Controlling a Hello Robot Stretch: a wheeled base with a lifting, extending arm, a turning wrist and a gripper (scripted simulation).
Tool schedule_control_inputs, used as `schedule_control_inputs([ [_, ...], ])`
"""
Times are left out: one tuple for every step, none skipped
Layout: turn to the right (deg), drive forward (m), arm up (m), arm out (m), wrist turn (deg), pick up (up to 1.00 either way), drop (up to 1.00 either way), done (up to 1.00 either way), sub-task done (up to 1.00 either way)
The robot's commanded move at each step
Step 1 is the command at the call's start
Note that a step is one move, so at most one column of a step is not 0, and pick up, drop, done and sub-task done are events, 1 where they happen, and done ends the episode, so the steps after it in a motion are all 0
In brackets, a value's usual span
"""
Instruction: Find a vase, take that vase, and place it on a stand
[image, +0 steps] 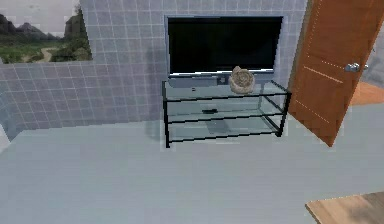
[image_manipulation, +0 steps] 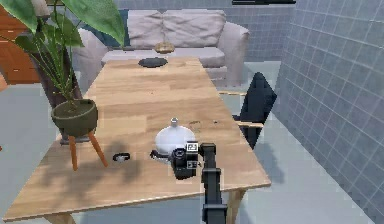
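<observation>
A pale, round-bodied vessel with a narrow top (image_manipulation: 175, 136) stands on the long wooden table (image_manipulation: 150, 100) near its front end. My gripper (image_manipulation: 173, 159) is right in front of it at the end of the dark arm (image_manipulation: 210, 195), which rises from the bottom edge. I cannot tell whether the gripper holds anything. In the forward view, a glass stand with a black frame (image: 190, 92) sits against the tiled wall. It carries a television (image: 223, 45) and a round beige ornament (image: 241, 79).
A potted plant (image_manipulation: 76, 115) on orange legs and a small dark ring (image_manipulation: 122, 156) share the table's left side. A dark dish (image_manipulation: 152, 62) lies at the far end. A black chair (image_manipulation: 258, 104) stands at the right and a sofa (image_manipulation: 185, 40) behind. An orange door (image: 338, 65) stands beside the glass stand.
</observation>
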Motion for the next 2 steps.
schedule_control_inputs([
  [0.0,0.0,0.1,0.0,0.0,0.0,0.0,0.0,0.0],
  [0.0,0.0,0.16,0.0,0.0,0.0,0.0,0.0,0.0],
])
